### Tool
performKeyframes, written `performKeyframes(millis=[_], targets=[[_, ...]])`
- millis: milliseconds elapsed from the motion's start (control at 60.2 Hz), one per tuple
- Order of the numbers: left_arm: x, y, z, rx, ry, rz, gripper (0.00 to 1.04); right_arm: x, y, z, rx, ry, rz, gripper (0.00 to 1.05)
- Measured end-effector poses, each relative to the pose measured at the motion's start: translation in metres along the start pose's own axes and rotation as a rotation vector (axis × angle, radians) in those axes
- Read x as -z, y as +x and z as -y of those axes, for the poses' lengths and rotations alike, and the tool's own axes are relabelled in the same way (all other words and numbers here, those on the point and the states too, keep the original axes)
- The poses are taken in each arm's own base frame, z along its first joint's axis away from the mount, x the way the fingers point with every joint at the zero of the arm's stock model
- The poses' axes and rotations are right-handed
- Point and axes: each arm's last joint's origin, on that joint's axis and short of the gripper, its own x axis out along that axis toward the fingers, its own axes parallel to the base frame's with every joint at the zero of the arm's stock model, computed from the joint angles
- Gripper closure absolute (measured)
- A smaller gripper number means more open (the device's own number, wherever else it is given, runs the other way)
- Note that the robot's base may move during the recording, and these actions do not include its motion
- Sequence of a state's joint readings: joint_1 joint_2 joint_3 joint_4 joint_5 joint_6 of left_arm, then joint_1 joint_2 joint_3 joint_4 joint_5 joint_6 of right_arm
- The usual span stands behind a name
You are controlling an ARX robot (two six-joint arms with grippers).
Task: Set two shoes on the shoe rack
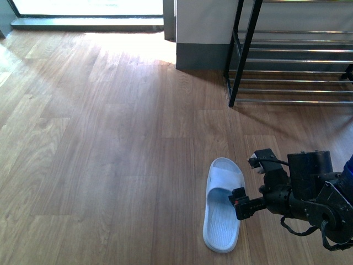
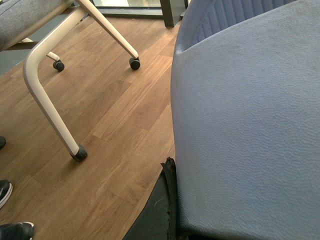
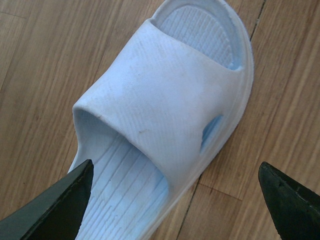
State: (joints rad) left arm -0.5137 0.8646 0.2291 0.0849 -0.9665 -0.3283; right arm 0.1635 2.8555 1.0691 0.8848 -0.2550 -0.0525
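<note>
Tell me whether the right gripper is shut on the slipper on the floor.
No: in the right wrist view the right gripper is open, its fingers wide apart either side of the slipper.

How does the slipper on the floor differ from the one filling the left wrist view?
The floor slipper lies flat, sole down, strap up; the raised slipper hangs above the floor, pebbled surface toward the camera. The floor slipper sits ungripped between the fingers of the open right gripper; the raised slipper presses against the left gripper's dark finger, apparently held. Both are pale blue rubber.
</note>
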Motion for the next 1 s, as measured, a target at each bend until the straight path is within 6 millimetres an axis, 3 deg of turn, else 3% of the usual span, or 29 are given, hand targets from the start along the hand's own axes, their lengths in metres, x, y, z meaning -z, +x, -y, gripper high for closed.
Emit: performKeyframes(millis=[249,515,780,996], targets=[[0.0,0.0,0.0,0.0,0.0,0.0,1.03,0.014,0.022,-0.006,0.018,-0.032,0.019,0.09],[0.0,0.0,0.0,0.0,0.0,0.0,1.03,0.008,0.045,-0.004,0.109,-0.064,0.121,0.1],[0.0,0.0,0.0,0.0,0.0,0.0,1.03,0.01,0.053,-0.008,0.149,-0.097,0.132,0.56],[0.0,0.0,0.0,0.0,0.0,0.0,1.03,0.007,0.051,-0.007,0.173,-0.104,0.165,0.84]])
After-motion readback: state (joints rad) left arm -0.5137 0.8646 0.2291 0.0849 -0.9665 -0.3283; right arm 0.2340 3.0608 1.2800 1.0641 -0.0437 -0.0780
